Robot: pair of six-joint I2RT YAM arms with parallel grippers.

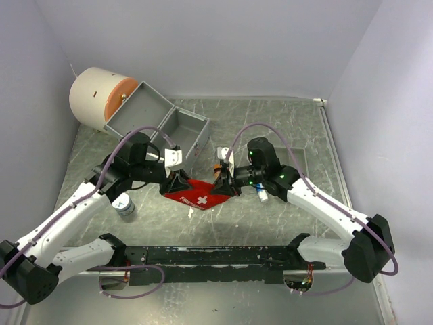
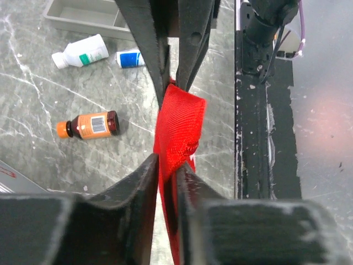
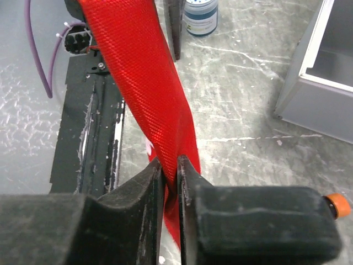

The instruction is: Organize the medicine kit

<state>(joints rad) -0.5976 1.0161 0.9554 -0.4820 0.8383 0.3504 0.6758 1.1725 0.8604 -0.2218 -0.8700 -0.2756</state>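
Observation:
The red first-aid pouch (image 1: 199, 194) hangs between my two grippers just above the table centre. My left gripper (image 1: 178, 183) is shut on its left edge. In the left wrist view, the gripper (image 2: 168, 165) pinches the red fabric (image 2: 179, 124). My right gripper (image 1: 224, 185) is shut on the pouch's right edge. In the right wrist view, the gripper (image 3: 170, 165) clamps the fabric (image 3: 140, 77). An amber bottle with an orange cap (image 2: 88, 125), a white bottle (image 2: 80, 52) and a blue-labelled bottle (image 2: 131, 57) lie on the table.
An open grey two-compartment box (image 1: 159, 122) stands at the back left, with a large white and orange cylinder (image 1: 101, 98) behind it. A small blue-labelled jar (image 1: 124, 204) stands under my left arm. A black rail (image 1: 210, 256) runs along the near edge.

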